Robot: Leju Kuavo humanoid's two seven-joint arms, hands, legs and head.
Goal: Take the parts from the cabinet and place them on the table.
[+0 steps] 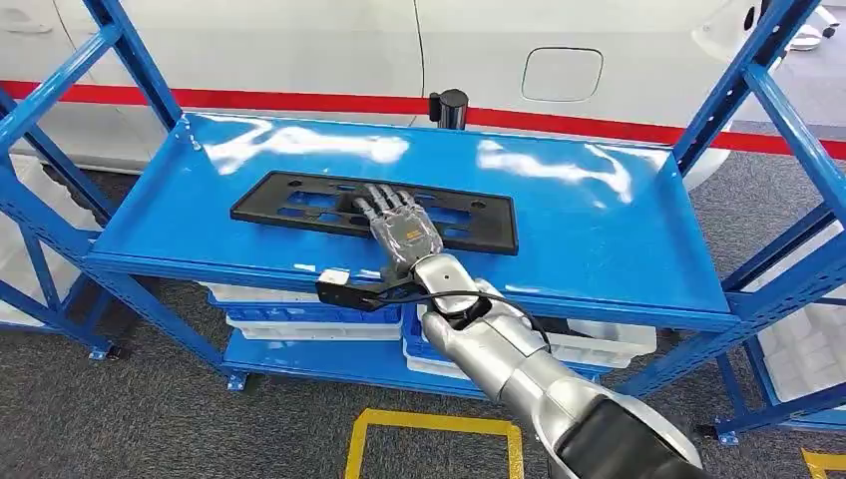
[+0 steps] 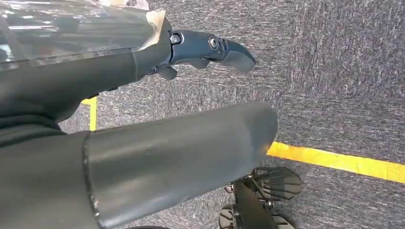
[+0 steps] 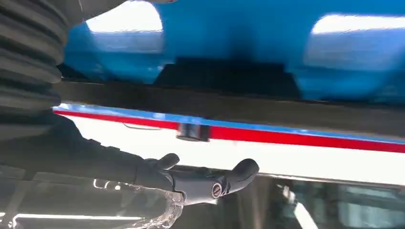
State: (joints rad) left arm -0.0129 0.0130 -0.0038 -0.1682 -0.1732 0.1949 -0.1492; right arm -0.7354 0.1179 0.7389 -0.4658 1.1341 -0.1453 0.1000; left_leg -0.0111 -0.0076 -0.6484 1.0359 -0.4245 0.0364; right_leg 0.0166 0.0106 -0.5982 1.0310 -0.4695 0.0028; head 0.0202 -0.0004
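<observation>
Right hand [image 1: 402, 232] laid palm-down on the black plate [image 1: 299, 205], fingers [image 1: 384, 203] stretched flat across its middle, touching the top face; no curl around an edge visible, so resting on rather than gripping. Silver right arm [image 1: 499, 364] rising from the lower right of the head view, wrist over the front lip of the shelf [image 1: 619, 230], a black cable looped beside it. In the right wrist view, thumb [image 3: 239, 172] extended and apart from the other fingers, with the plate's dark edge [image 3: 229, 102] running across the picture against blue sheet metal.

Plate: long, flat, rectangular, pierced with cut-outs, lying flat on the top shelf of the blue rack [image 1: 758, 70], left of centre, long side roughly parallel to the front edge. Glossy blue shelf surface with white glare patches. White bins [image 1: 299, 309] on the lower shelf beneath. Behind the rack, a white car body [image 1: 299, 45] with a red stripe [image 1: 249, 99] and a fuel flap [image 1: 562, 74]; a short black post [image 1: 449, 106] at the shelf's rear edge.

Left hand [image 2: 210, 47] hanging over grey carpet [image 2: 334, 71], holding nothing; fingers partly bent, degree of closure impossible to tell. Yellow floor tape [image 2: 344, 162] crossing the carpet below it; more yellow tape [image 1: 429, 424] on the floor in front of the rack.
</observation>
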